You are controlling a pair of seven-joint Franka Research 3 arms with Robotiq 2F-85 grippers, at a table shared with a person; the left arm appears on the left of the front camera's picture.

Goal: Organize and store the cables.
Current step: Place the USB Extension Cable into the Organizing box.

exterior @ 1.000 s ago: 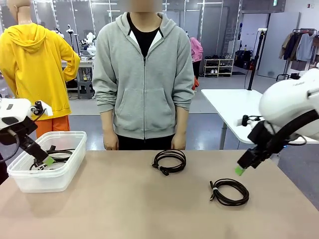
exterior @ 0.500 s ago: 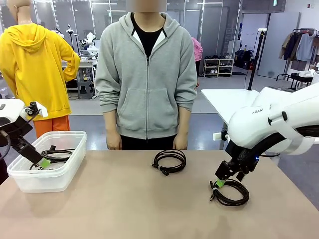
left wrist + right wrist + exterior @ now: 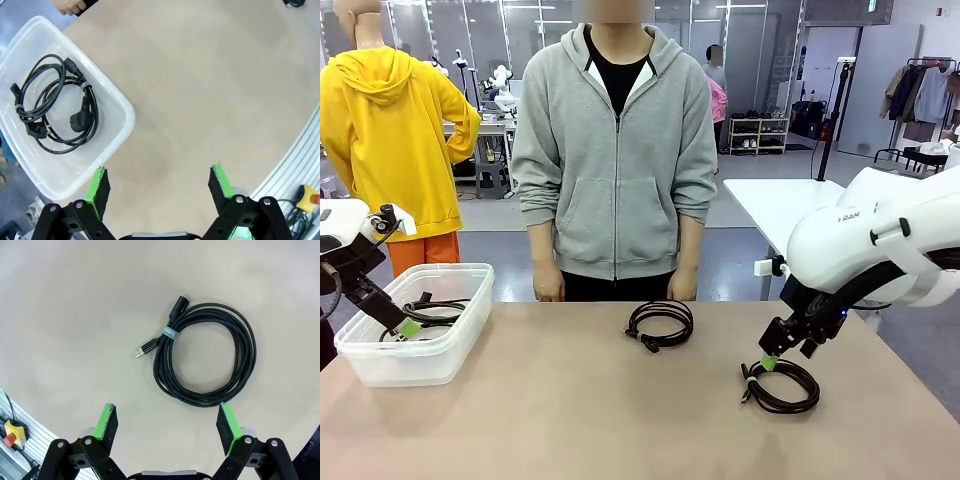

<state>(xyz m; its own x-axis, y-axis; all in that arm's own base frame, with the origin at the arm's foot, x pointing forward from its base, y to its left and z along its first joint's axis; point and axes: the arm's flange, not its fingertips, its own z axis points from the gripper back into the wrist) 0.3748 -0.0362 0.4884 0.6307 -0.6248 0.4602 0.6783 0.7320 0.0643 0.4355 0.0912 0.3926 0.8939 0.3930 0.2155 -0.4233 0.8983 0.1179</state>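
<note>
On table: coiled black cable (image 3: 203,354) (grey-banded)

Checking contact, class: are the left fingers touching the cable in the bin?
Apart. Left wrist view: bare bin shows between the left fingers and the cable.

the table (image 3: 550,420) is bare across the lower middle of the frame, free to pass. at left the clear box (image 3: 380,365) stands in the way. one cable coil (image 3: 660,307) lies at centre, the second cable coil (image 3: 782,405) at lower right. the person (image 3: 613,170) closes the far edge.
</note>
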